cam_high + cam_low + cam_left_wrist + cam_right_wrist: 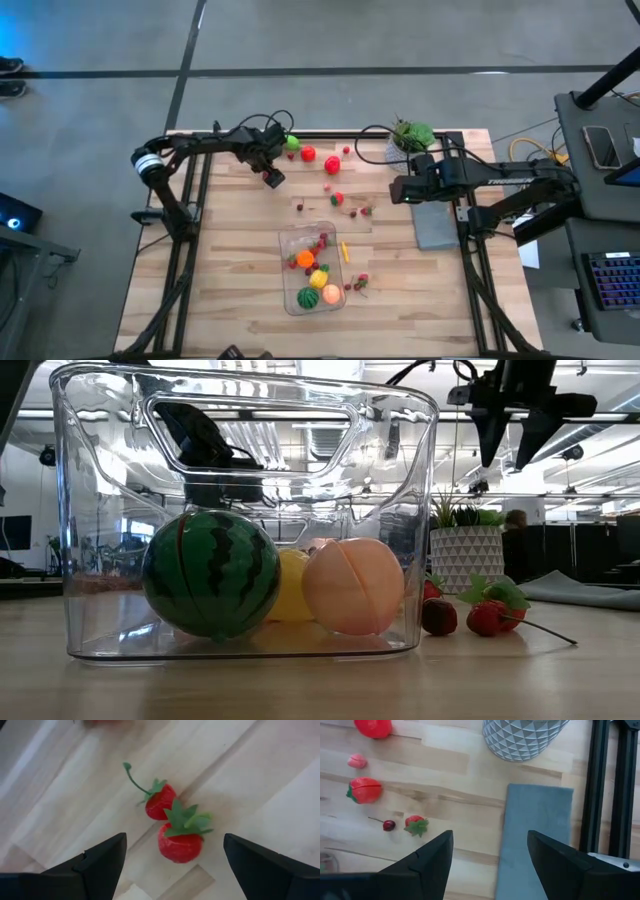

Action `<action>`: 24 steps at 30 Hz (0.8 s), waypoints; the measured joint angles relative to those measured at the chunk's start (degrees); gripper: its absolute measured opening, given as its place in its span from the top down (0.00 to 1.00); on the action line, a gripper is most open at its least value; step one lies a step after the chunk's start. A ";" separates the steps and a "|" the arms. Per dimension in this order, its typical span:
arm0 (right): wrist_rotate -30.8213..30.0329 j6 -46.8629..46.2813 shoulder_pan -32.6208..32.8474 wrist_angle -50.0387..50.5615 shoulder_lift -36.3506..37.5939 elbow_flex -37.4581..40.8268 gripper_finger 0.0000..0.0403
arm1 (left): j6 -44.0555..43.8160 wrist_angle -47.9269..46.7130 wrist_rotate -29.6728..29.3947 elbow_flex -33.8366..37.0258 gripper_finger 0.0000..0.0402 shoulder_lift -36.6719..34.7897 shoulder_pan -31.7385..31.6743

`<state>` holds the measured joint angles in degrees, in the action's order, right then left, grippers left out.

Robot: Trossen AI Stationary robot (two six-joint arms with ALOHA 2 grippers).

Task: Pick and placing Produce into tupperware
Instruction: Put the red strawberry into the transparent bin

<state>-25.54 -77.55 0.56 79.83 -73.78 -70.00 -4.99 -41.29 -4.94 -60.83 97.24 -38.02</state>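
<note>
1. The left end effector (172,865) is hanging over the far left part of the tabletop (230,260) with its fingers spread wide open, gripping nothing.
2. Two little red strawberries (172,827) are lying touching each other on the wood right between those fingers, not held.
3. The right end effector (490,865) is sitting open and empty too, over the edge of the grey slab (535,835), near the white potted plant (522,737).
4. A few more loose pieces are lying off to its side: a strawberry (416,825), a cherry (388,825) and a red tomato-looking piece (365,789).
5. The tupperware (312,268) is sitting near the tabletop's middle, well apart from both end effectors, holding a watermelon (211,573), a peach (352,587) and a yellow fruit (290,585).
</note>
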 joint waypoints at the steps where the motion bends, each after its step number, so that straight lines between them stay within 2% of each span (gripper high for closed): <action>1: 0.00 0.02 0.00 -0.04 -0.02 0.00 0.39 | 0.15 0.14 0.18 0.08 0.22 0.15 -0.20; 9: 0.00 0.19 0.00 -0.40 -0.02 0.00 0.39 | 1.00 0.31 0.41 0.21 0.38 1.16 -0.28; 19: 0.00 0.17 0.00 -0.96 -0.04 -0.02 0.40 | 1.47 0.39 1.50 0.23 0.46 3.99 -0.30; 24: -0.02 0.15 0.00 -1.00 -0.04 -0.02 0.40 | 1.46 0.92 1.67 0.39 0.54 3.59 -0.28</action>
<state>-25.56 -77.41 0.56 78.83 -73.82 -70.02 -3.53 -40.37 -3.27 -60.44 100.83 -38.30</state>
